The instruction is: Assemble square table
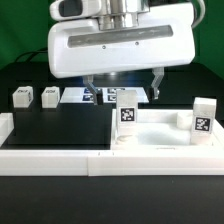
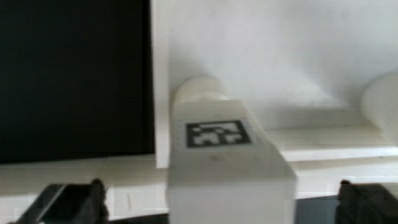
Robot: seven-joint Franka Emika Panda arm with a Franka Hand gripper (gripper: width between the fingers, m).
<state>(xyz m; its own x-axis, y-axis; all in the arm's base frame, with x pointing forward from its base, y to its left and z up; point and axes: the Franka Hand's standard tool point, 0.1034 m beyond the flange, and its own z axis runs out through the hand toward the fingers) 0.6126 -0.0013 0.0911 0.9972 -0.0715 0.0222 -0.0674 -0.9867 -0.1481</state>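
Table (image 1: 60, 125) is matte black against a green backdrop, with a low white border wall (image 1: 50, 155) along its front. The square table slab (image 1: 160, 138) lies at the exterior view's right. The gripper (image 1: 127, 88) is spread wide over an upright leg block (image 1: 128, 112) on the slab, gripping nothing.

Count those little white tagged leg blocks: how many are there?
4. The leftmost leg block and the second leg block sit at the exterior view's back left; the third leg block and the fourth leg block stand upright at the square slab. The pincer may hide others.
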